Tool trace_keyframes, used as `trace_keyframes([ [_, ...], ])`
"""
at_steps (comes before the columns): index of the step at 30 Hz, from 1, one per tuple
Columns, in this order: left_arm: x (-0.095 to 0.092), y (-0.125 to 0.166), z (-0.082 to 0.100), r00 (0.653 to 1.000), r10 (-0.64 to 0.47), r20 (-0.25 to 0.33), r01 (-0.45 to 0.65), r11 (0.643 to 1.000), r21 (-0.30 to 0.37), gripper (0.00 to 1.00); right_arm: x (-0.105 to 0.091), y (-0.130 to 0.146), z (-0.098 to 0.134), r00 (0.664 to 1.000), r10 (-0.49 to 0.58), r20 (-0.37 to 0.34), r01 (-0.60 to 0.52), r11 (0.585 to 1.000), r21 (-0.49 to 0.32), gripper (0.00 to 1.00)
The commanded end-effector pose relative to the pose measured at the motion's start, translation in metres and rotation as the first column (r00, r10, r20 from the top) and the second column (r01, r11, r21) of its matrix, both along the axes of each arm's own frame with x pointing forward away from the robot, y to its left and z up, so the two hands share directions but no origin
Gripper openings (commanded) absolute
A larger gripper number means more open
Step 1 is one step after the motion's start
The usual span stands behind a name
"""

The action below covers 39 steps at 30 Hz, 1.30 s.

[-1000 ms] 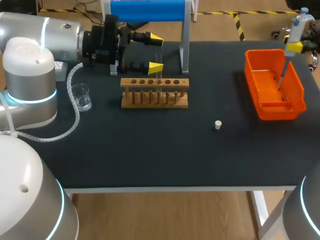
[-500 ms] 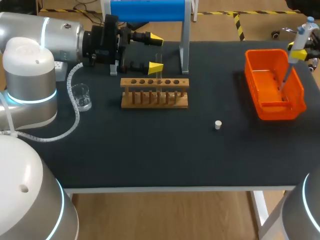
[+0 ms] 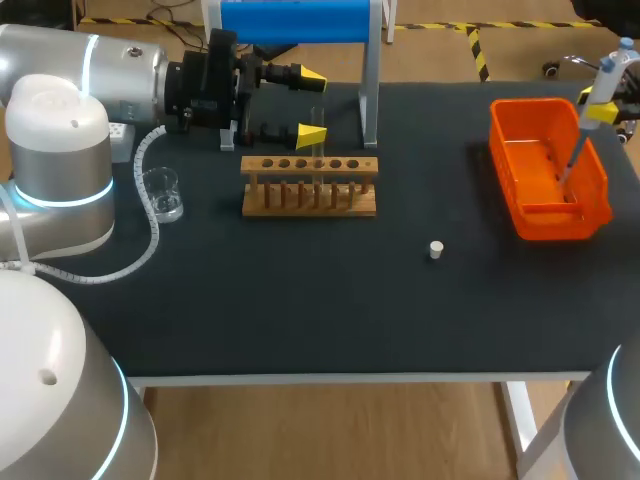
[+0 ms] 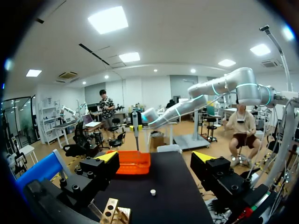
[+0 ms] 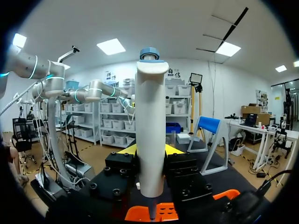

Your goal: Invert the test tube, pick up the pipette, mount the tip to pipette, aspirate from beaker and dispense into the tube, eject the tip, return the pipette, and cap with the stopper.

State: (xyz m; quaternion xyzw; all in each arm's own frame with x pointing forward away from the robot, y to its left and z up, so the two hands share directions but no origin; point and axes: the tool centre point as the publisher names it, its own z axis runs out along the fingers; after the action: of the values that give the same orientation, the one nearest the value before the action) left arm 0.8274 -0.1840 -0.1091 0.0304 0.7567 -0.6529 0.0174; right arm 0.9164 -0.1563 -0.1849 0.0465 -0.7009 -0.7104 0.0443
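Observation:
My right gripper [image 3: 603,112] hangs at the table's far right edge, shut on the white pipette [image 3: 598,85]. The pipette stands upright between its yellow-tipped fingers [image 5: 128,149], and its thin lower end points into the orange bin [image 3: 590,190]. The right wrist view has the pipette [image 5: 150,140] filling the middle. My left gripper [image 3: 312,105] lies open, level, just behind the wooden test tube rack [image 3: 310,185]. A faint clear tube [image 3: 320,150] seems to stand in the rack near its fingers. A glass beaker [image 3: 163,193] sits left of the rack. The small white stopper [image 3: 436,249] lies on the mat.
A blue pipette stand [image 3: 295,20] with a metal frame rises at the back behind the rack. In the left wrist view the rack [image 4: 112,212] sits under the left gripper [image 4: 156,158], with the stopper [image 4: 153,192] and bin [image 4: 133,162] ahead.
My right gripper has carried the pipette a little to the right and slightly lower over the bin. The left arm has stayed where it was.

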Motion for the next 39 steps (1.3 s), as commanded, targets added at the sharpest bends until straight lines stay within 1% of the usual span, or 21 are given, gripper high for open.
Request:
trace_keyframes([
  [1,0.0,0.0,0.0,1.0,0.001,0.001,-0.001,1.0,0.0,1.0,0.002,-0.002,0.0,1.0,0.006,0.001,-0.006,1.0,-0.001,0.0],
  [19,0.0,0.0,0.0,1.0,0.001,0.001,-0.001,1.0,0.0,1.0,0.002,-0.002,0.0,1.0,0.006,0.001,-0.006,1.0,-0.001,0.0],
  [21,0.008,-0.014,0.0,1.0,-0.006,-0.015,0.007,1.0,0.025,1.0,0.002,-0.002,0.0,1.0,0.006,0.001,-0.006,1.0,-0.001,0.0],
  [22,0.012,-0.021,0.001,1.0,-0.006,-0.009,0.006,1.0,0.022,1.0,0.002,-0.002,0.0,1.0,0.006,0.001,-0.006,1.0,-0.001,0.0],
  [23,0.017,-0.03,0.002,1.0,-0.011,-0.018,0.012,0.999,0.033,1.0,0.002,-0.002,0.0,1.0,0.006,0.001,-0.006,1.0,-0.001,0.0],
  [25,0.026,-0.05,0.009,1.0,-0.006,-0.009,0.006,0.999,0.034,1.0,0.002,-0.002,0.0,1.0,0.006,0.001,-0.006,1.0,-0.001,0.0],
  [27,0.036,-0.069,0.013,1.0,-0.001,-0.021,0.003,0.998,0.062,1.0,0.002,-0.002,0.0,1.0,0.006,0.001,-0.006,1.0,-0.001,0.0],
  [28,0.042,-0.079,0.015,1.0,0.003,-0.008,-0.002,0.999,0.049,1.0,0.002,-0.002,0.0,1.0,0.006,0.001,-0.006,1.0,-0.001,0.0],
  [31,0.059,-0.113,0.022,1.0,0.004,-0.022,-0.003,0.999,0.053,1.0,0.002,-0.002,0.0,1.0,0.006,0.001,-0.006,1.0,-0.001,0.0],
  [34,0.075,-0.14,0.028,0.999,0.022,-0.035,-0.02,0.998,0.059,1.0,0.002,-0.002,0.0,1.0,0.006,0.001,-0.006,1.0,-0.001,0.0],
  [36,0.088,-0.162,0.031,0.999,0.029,-0.045,-0.026,0.998,0.061,1.0,0.002,-0.002,0.0,1.0,0.006,0.001,-0.006,1.0,-0.001,0.0],
  [38,0.097,-0.177,0.032,0.998,0.033,-0.06,-0.03,0.998,0.058,1.0,0.002,-0.002,0.0,1.0,0.006,0.001,-0.006,1.0,-0.001,0.0],
  [39,0.103,-0.191,0.032,0.997,0.028,-0.07,-0.023,0.998,0.059,1.0,0.002,-0.002,0.0,1.0,0.006,0.001,-0.006,1.0,-0.001,0.0],
])
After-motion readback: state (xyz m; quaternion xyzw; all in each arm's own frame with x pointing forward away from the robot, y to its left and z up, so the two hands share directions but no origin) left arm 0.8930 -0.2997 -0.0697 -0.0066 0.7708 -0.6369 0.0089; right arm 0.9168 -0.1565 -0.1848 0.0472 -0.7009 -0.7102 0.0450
